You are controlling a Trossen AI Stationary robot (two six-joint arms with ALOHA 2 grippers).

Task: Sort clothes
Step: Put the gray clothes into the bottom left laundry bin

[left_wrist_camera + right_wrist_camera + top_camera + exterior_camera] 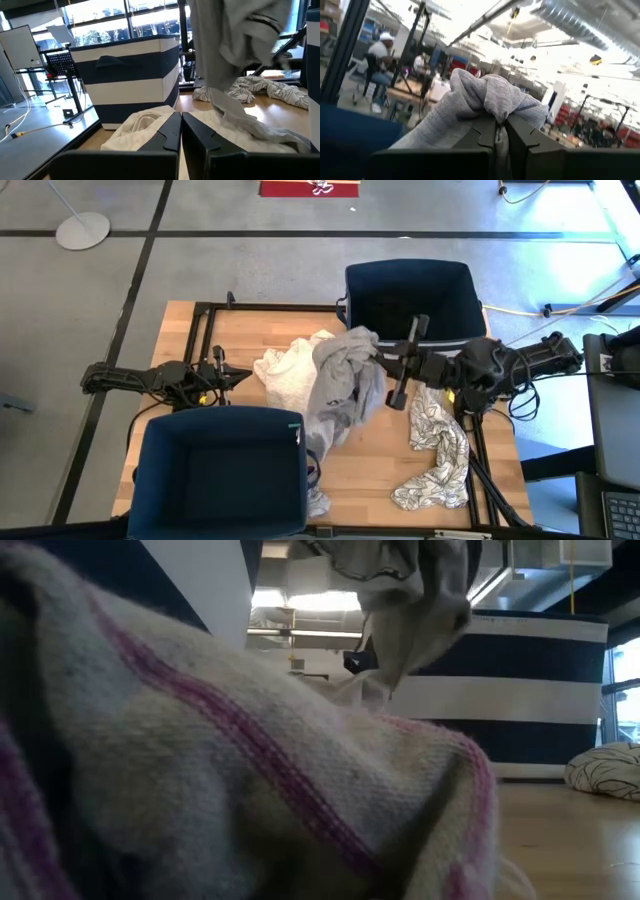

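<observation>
My right gripper [378, 360] is shut on a heather grey garment [345, 380] above the middle of the table; the garment also shows in the right wrist view [485, 100] and hangs in the left wrist view [230, 40]. A white/cream garment [288, 375] lies crumpled on the table beside the grey garment. A white garment with dark squiggly print [435, 450] lies at the right. My left gripper [240, 375] is shut and empty, low at the table's left, its fingertips [180, 125] just short of the white/cream garment [145, 125]. My right gripper pinches a bunched fold [492, 107] of the grey garment between its two fingers; several layers bulge out past the fingertips. The fingers lie about level and come from the table's right. The garment hangs slack below them, and its lower end [240, 120] rests on the table.
One navy bin [410, 295] stands at the far edge, another [220, 475] at the near left. A cream cloth with pink stripes [200, 770] fills the low view's foreground. Bare wood [370, 470] lies between the grey and printed garments.
</observation>
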